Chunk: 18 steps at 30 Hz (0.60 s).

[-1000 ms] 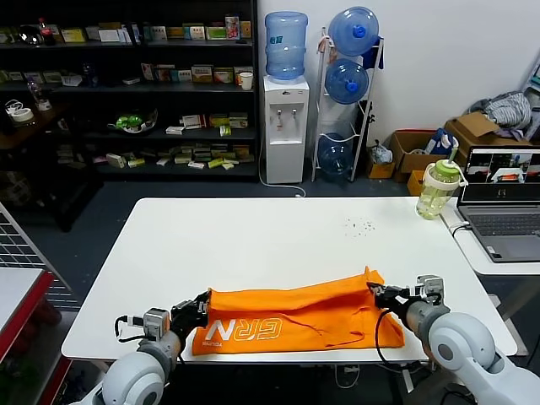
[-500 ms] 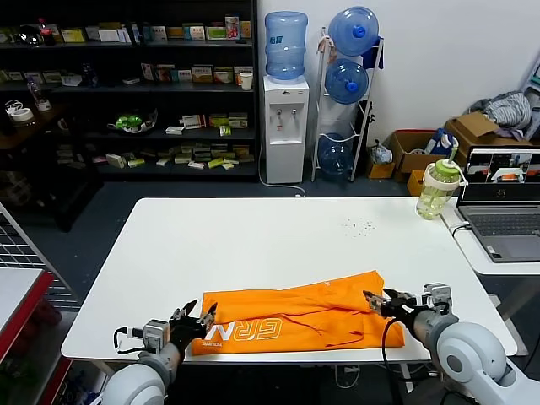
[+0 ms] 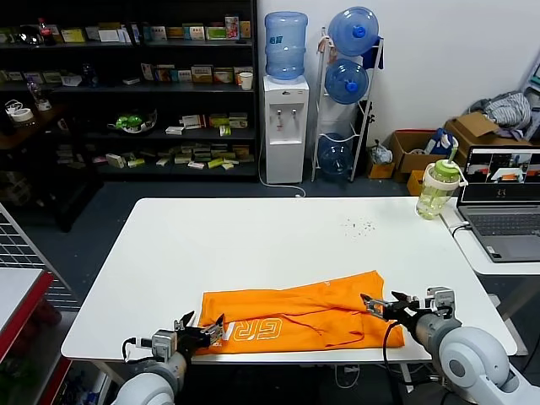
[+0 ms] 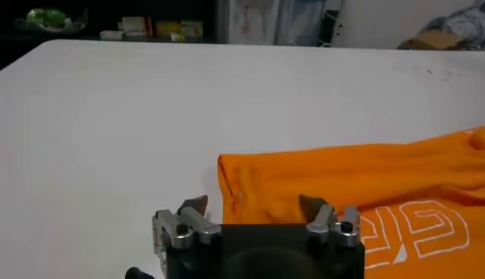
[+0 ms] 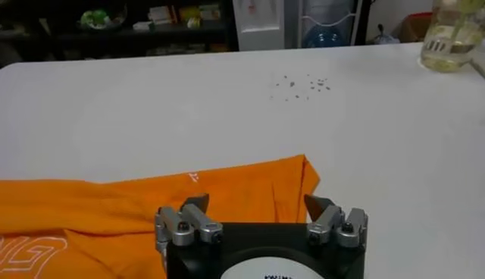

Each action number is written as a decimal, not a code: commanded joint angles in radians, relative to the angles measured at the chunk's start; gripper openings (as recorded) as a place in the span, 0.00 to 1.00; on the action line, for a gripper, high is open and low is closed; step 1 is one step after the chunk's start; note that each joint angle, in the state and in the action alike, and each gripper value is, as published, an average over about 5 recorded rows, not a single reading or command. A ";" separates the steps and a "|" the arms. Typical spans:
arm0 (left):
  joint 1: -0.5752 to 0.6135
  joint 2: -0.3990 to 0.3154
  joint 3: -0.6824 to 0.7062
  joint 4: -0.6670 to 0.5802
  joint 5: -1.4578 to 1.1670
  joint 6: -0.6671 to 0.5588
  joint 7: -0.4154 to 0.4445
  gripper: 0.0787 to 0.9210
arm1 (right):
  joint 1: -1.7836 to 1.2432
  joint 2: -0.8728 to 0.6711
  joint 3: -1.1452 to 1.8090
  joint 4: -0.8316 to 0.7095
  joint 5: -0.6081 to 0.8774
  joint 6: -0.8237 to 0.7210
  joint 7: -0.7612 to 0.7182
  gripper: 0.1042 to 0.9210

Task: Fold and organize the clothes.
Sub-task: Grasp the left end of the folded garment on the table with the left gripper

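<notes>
The orange T-shirt lies folded in a long band along the near edge of the white table, its white lettering facing up at its left end. My left gripper is open at the shirt's left end, at the table's near edge. In the left wrist view its jaws straddle the shirt's corner without holding it. My right gripper is open at the shirt's right end. In the right wrist view its jaws hover over the shirt's right edge.
A green-lidded drink bottle stands at the table's far right corner. A laptop sits on a side table to the right. Small dark specks mark the tabletop. Shelves, a water dispenser and boxes stand behind.
Both grippers have let go of the shirt and drawn back toward the near edge. The lifted right corner has dropped flat, and the shirt lies still on the table.
</notes>
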 commanded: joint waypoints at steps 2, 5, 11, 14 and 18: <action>0.001 -0.025 0.004 0.037 0.007 -0.002 0.002 0.76 | -0.011 0.002 0.009 0.005 0.000 0.001 0.001 0.88; 0.000 -0.025 0.005 0.036 0.002 -0.002 0.000 0.65 | -0.012 0.002 0.010 0.006 0.001 0.001 0.001 0.88; 0.001 -0.027 0.006 0.031 -0.005 -0.002 -0.003 0.45 | -0.010 0.006 0.009 0.007 0.002 0.003 0.004 0.88; 0.001 -0.027 0.005 0.025 -0.005 -0.002 -0.005 0.35 | -0.010 0.010 0.008 0.007 0.002 0.005 0.005 0.88; 0.001 -0.026 0.005 0.017 -0.006 -0.003 -0.006 0.21 | -0.009 0.014 0.008 0.007 0.002 0.008 0.006 0.88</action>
